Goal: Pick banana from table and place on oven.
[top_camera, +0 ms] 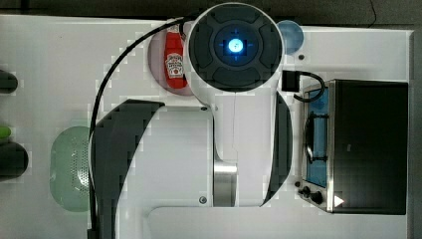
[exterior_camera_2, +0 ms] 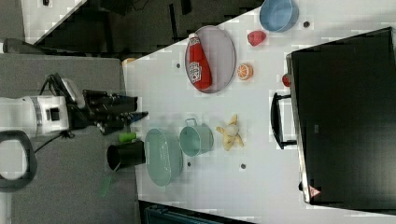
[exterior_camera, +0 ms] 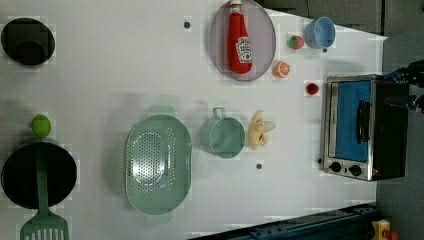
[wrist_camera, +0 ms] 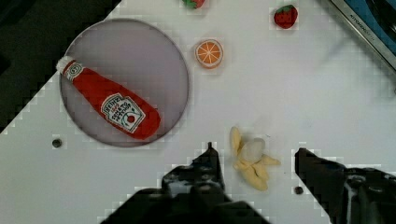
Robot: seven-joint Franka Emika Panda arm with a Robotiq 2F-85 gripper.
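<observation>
While poised high above the banana [wrist_camera: 250, 161] with jaws spread and empty, had grasped nothing; pickup and placing on the oven [exterior_camera: 367, 127] remained.

Red plush ketchup bottle [top_camera: 174, 59]: partly hidden under white robot arm [top_camera: 234, 99], top view. Green slotted spatula [exterior_camera: 43, 227]: cut off at frame edge, left view.

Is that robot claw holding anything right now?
No. The tool is open and empty, hanging above the banana, which lies untouched on the table.
</observation>
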